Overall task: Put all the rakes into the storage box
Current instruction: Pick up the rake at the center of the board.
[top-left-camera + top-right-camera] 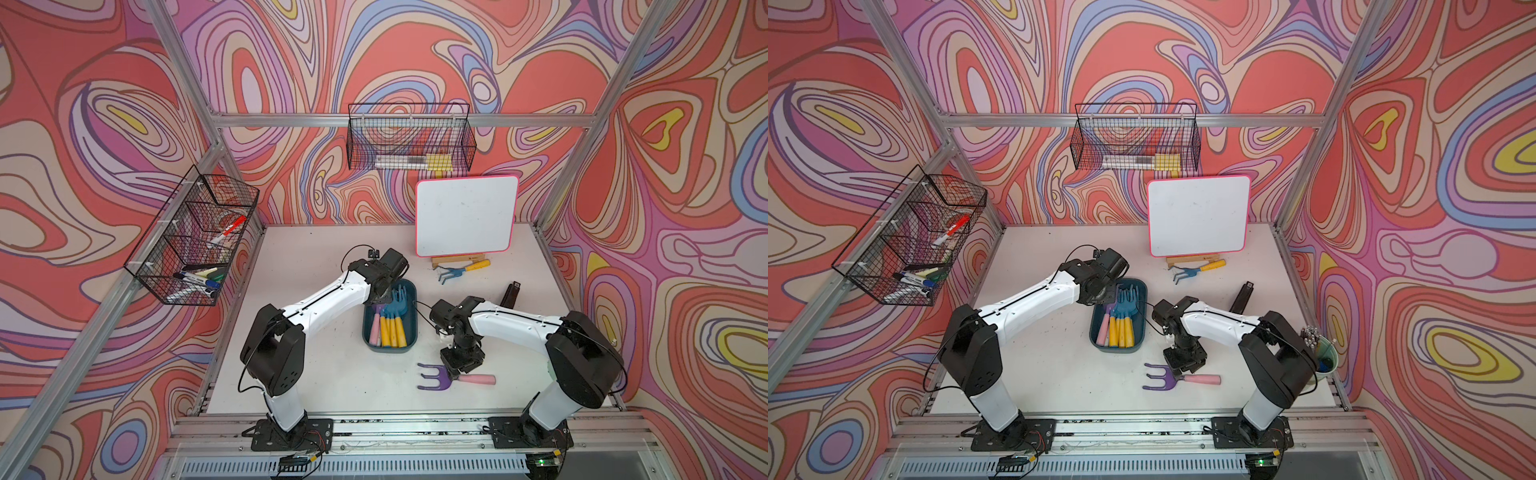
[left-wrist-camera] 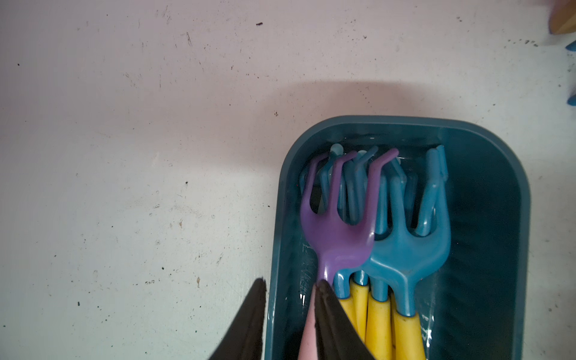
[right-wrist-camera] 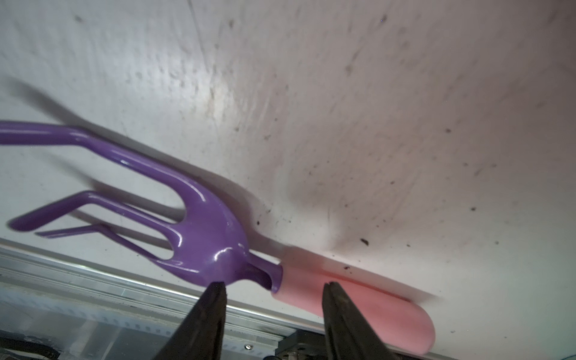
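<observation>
Task judged part done. The storage box [image 1: 390, 348] stands mid-desk and holds several blue rakes [image 2: 405, 249] with yellow handles plus the boxed purple rake [image 2: 338, 240]. All lie lengthwise with their tines toward the back edge. Two rakes lie outside the box. The loose purple rake [image 1: 444, 377], which has a pink handle, lies flat on the desk [image 1: 332, 374] near the front edge, right of the box and well apart from it. The loose blue rake [image 1: 463, 269] lies near the back edge, at the foot of the whiteboard [image 1: 465, 216]. The right arm is folded at the elbow, wrist turned down over the loose purple rake. The right gripper [image 3: 272, 288] has its fingers spread to either side of the joint between head and handle. No contact shows in the wrist view, so nothing is held. The left arm reaches forward across the desk, wrist dipped over the box's left wall. The left gripper [image 2: 293, 282] is partly spread, with one finger outside that wall and one inside beside the boxed purple rake's handle, and it pinches nothing. Outstanding, by judgement: closing on the loose purple rake, lifting it and carrying it to the box.
</observation>
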You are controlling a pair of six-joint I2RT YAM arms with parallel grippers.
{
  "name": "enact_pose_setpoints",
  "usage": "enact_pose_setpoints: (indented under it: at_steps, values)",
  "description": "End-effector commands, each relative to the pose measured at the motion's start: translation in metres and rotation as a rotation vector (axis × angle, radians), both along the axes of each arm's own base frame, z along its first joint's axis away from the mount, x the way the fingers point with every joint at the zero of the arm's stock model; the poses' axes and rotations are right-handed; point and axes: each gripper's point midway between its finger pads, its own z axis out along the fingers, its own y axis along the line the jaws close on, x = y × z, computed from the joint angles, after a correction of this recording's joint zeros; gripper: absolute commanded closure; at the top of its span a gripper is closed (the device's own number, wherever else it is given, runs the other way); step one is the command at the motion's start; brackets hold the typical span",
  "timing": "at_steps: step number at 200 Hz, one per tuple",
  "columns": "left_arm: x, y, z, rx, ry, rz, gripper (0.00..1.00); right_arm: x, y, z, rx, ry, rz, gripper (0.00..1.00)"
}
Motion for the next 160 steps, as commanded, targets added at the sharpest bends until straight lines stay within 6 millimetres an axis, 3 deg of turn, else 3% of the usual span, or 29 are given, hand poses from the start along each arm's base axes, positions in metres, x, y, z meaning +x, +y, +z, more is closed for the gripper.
enact_pose_setpoints:
  at_steps: [1, 44, 105, 126, 160]
  values:
    - [0.009, -0.005, 0.001, 0.006, -0.013, -0.010, 0.69, -0.003, 0.000, -0.007, -0.012, 0.020, -0.004, 0.49]
    - [0.015, -0.010, 0.005, 0.002, -0.025, -0.020, 0.68, -0.002, -0.003, -0.012, -0.038, 0.023, -0.008, 0.49]
    - [0.015, -0.005, 0.010, 0.018, -0.038, -0.024, 0.69, 0.015, -0.004, -0.039, -0.101, -0.007, -0.035, 0.55]
    - [0.012, -0.001, 0.010, 0.021, -0.043, -0.014, 0.68, 0.031, -0.004, -0.041, -0.091, -0.037, -0.055, 0.55]
    - [0.009, 0.001, 0.010, 0.009, -0.047, -0.003, 0.68, 0.078, -0.009, -0.038, 0.002, -0.090, -0.209, 0.55]
